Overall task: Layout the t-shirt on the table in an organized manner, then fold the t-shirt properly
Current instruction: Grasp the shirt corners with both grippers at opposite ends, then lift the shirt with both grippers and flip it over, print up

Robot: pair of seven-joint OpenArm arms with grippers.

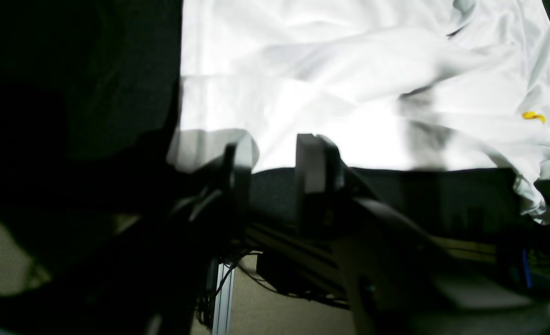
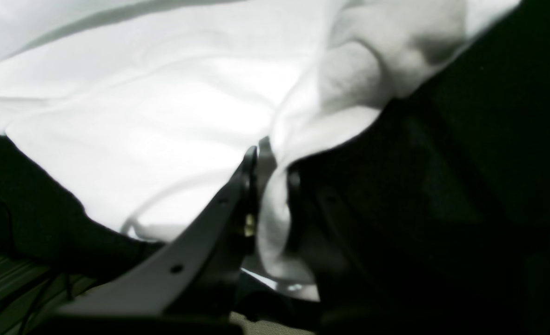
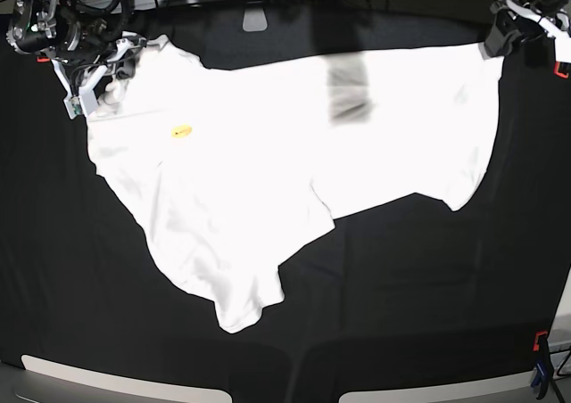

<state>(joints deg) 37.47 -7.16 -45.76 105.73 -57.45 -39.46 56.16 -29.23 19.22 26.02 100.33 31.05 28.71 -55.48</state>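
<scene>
**White shirt spread across the black surface, one corner pinched**

No lettering can be read anywhere; the only mark on the t-shirt (image 3: 268, 153) is a small yellow patch (image 3: 181, 131) on plain white cloth.

The base view shows the whole shirt lying along the far part of the surface (image 3: 401, 269), its long axis running side to side, with one part hanging toward the near edge. A grey shadow falls across its far middle. A red-and-blue clamp (image 3: 538, 367) sits at the near corner of the surface.

Only the right wrist view shows the grip: the right hand (image 2: 272, 186) is clamped on a bunched fold of the shirt's edge, cloth squeezed between its fingers (image 2: 238, 195).

The left wrist view shows the left hand (image 1: 275, 158) with its fingers apart, standing at the shirt's hem with nothing between them, and floor beneath the surface's edge.
</scene>
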